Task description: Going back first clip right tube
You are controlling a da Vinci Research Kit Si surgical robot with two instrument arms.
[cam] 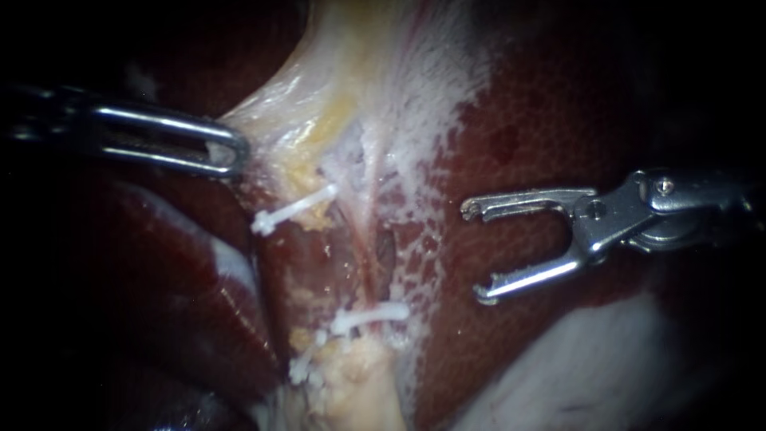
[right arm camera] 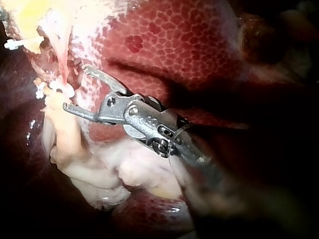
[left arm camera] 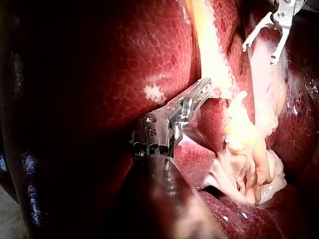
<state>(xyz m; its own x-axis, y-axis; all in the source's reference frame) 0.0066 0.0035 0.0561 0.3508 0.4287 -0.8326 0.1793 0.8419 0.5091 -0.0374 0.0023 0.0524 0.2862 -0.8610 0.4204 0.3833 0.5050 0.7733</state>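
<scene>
My right instrument hangs over the dark red liver with its jaws open and nothing between them, a short way right of the tubes. A thin pink tube runs down the pale dissected strip. One white clip crosses its lower end and a second white clip sits higher, to the left. In the right wrist view the open jaws stand just short of a clip. My left instrument is shut on pale tissue at the strip's upper left edge.
Yellowish fat bulges below the lower clip, with another small white clip beside it. A dark liver lobe lies under the left instrument. Pale membrane spreads below the right instrument.
</scene>
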